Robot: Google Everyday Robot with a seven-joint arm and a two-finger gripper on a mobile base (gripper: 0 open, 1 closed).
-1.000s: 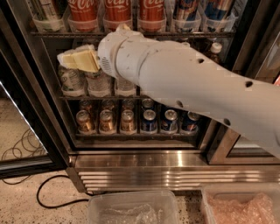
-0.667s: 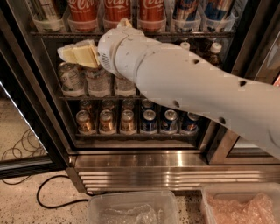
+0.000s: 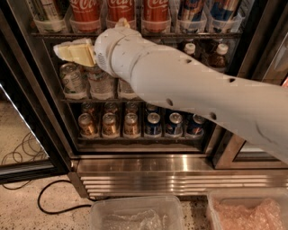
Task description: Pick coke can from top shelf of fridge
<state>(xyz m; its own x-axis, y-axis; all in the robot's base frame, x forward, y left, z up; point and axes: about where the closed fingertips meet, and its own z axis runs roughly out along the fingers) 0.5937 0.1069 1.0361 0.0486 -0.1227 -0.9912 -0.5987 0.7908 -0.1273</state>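
Claw (image 3: 74, 51) risen (slightly), just below coke can (image 3: 85, 10) in tub (image 3: 86, 25).

Clear plastic water bottles (image 3: 74, 81) stand just below the gripper (image 3: 74, 51), which is at the upper left. Further beneath it sit small gold cans (image 3: 108, 126) and small blue cans (image 3: 173, 126). Well below lie a black cable (image 3: 54, 204) and two clear plastic bins (image 3: 135, 215).

Upright red coke can (image 3: 85, 12) above hand (image 3: 67, 50)

Gripper (image 3: 67, 51) sits just below the top shelf (image 3: 198, 34), seemingly before bottles (image 3: 74, 81).
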